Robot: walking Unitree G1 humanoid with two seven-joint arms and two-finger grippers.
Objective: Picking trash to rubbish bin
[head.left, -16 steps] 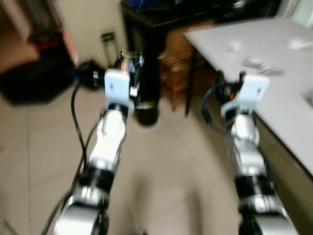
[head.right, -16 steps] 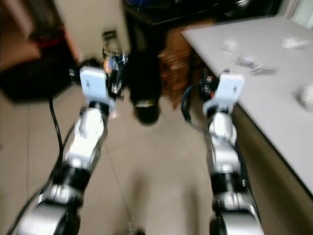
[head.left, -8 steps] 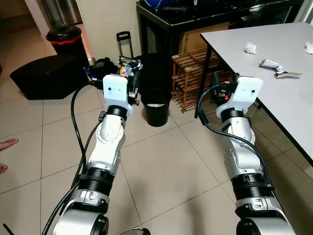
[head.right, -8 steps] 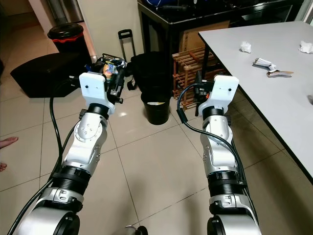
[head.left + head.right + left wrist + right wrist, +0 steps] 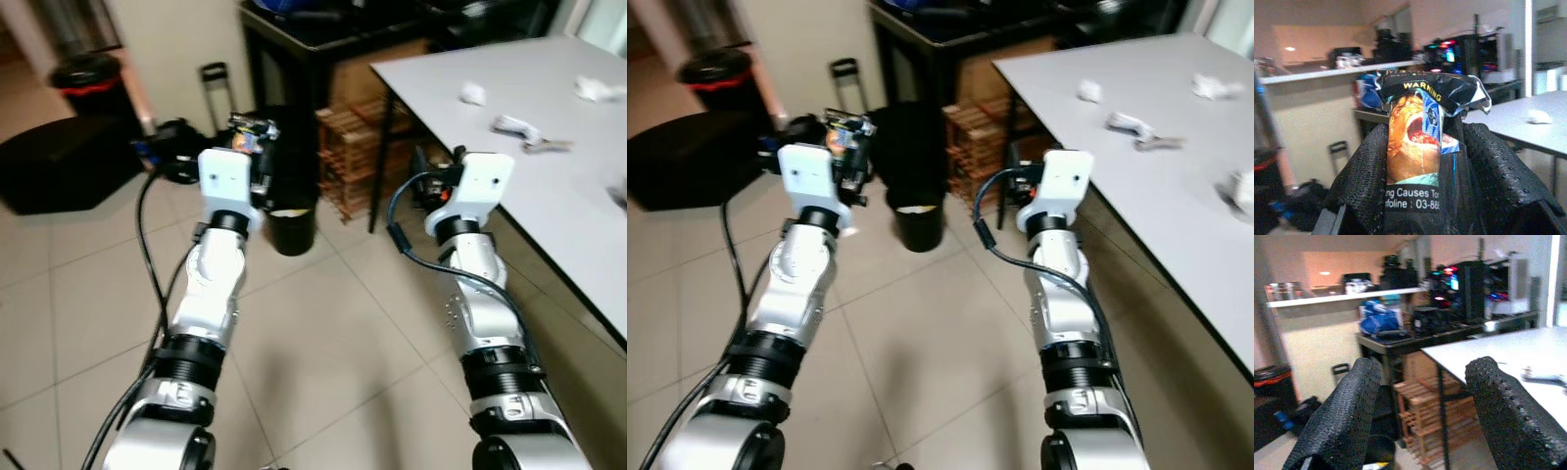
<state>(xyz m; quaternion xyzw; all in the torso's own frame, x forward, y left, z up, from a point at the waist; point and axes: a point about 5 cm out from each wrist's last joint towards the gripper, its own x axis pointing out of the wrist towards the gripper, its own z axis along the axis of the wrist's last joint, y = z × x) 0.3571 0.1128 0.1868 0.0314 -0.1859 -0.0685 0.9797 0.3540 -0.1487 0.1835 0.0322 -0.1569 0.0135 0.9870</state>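
Left wrist view: my left gripper (image 5: 1420, 161) grasps a crumpled cigarette packet with a warning label (image 5: 1418, 132). My right gripper (image 5: 1425, 416) is spread, holding nothing. On the tiled floor ahead, a small black round rubbish bin (image 5: 292, 227) contains pale scraps.

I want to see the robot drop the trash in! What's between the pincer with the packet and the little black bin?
Nothing but bare tiled floor. In the right eye view the left pincer holds the packet up, short of the black bin.
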